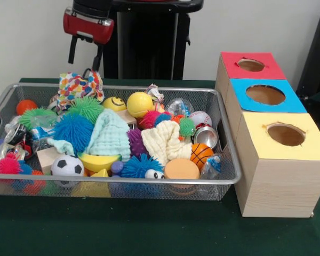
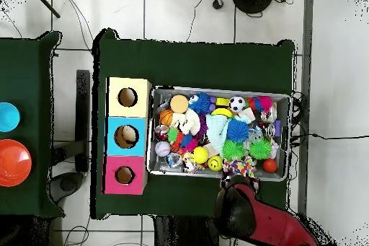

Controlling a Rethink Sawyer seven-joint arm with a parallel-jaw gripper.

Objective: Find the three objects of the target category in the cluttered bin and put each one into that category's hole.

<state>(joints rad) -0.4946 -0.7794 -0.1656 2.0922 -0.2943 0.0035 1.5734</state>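
Overhead view: bin [image 2: 285, 100] long axis horizontal; holes [image 2: 127, 97] face up.

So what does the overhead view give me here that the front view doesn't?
Only the overhead shows the neighbouring table with an orange bowl and a blue dish, plus the tiled floor and cables.

Only the front shows the boxes' bare wooden sides.

Both share the wire bin of toys, the soccer ball and the red, blue and yellow holed boxes.
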